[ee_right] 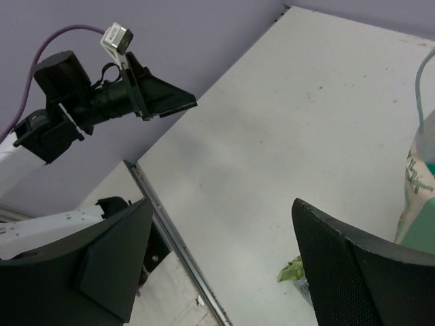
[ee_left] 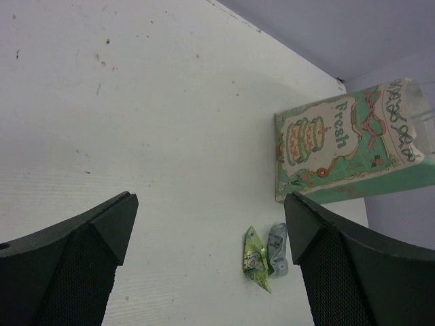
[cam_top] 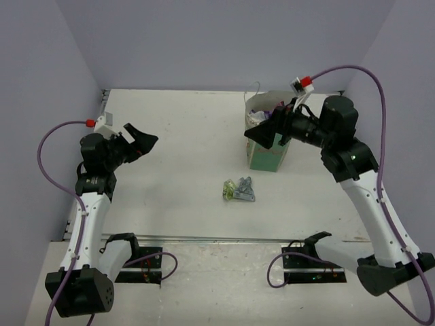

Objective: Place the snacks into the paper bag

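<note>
Fingers [ee_left: 81,258] of the left gripper [cam_top: 141,140]: we see them spread wide with nothing held, raised over the left side of the table [cam_top: 183,136] and pointing toward the middle.
Left wrist view: we look between the two dark fingertips onto the bare white tabletop, with two packets and the bag off to the right.
Green packet [cam_top: 230,190]: we find it lying flat near the middle of the table, in front of the bag and apart from it; from the left wrist it shows as a crumpled green wedge [ee_left: 256,261].
Silver packet [cam_top: 246,190]: it lies just right of the green one, and the two touch or overlap; we cannot tell which.
Paper bag [cam_top: 268,153]: we see it standing upright right of centre toward the back, mint green with a cake picture and the word "Fresh" on its side [ee_left: 346,149]. A bit of purple shows in its open mouth; what else is inside we cannot make out.
Fingers [ee_right: 367,272] of the right gripper [cam_top: 262,132]: wide apart and empty, held at the bag's mouth and covering part of it from above, tips aimed leftward.
Right wrist view: we catch the bag's edge [ee_right: 418,204] at the far right and the green packet low between the fingers.
</note>
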Tool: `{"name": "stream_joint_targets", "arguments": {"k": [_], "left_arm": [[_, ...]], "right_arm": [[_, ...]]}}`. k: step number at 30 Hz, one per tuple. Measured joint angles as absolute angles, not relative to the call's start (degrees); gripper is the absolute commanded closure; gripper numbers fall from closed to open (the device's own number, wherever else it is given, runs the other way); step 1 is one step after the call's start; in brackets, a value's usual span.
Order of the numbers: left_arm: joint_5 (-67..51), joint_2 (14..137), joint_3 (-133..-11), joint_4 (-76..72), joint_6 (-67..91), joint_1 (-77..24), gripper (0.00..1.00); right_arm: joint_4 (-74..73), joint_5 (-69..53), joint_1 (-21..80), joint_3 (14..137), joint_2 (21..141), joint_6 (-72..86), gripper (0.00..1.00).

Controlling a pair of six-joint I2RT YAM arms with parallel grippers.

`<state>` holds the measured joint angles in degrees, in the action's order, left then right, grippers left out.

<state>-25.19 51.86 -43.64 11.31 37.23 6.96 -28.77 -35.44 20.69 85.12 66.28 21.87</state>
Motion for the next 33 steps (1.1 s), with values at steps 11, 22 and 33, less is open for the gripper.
{"name": "stream_joint_targets", "arguments": {"k": [11,22,33], "left_arm": [[-25.26,53.91,-43.16,11.2,36.36,3.95,0.04],[-22.04,56.93,-43.16,10.33,36.38,-3.64,0.04],[-20.97,57.01,-42.92,9.76,36.38,-3.9,0.04]], "right_arm": [[-19.73,-26.94,29.98,51.03,59.02,27.33,0.12],[-21.52,-9.65,37.45,45.54,68.55,32.36,0.07],[-22.76,1.41,39.38,48.58,82.28,36.05,0.02]]}}
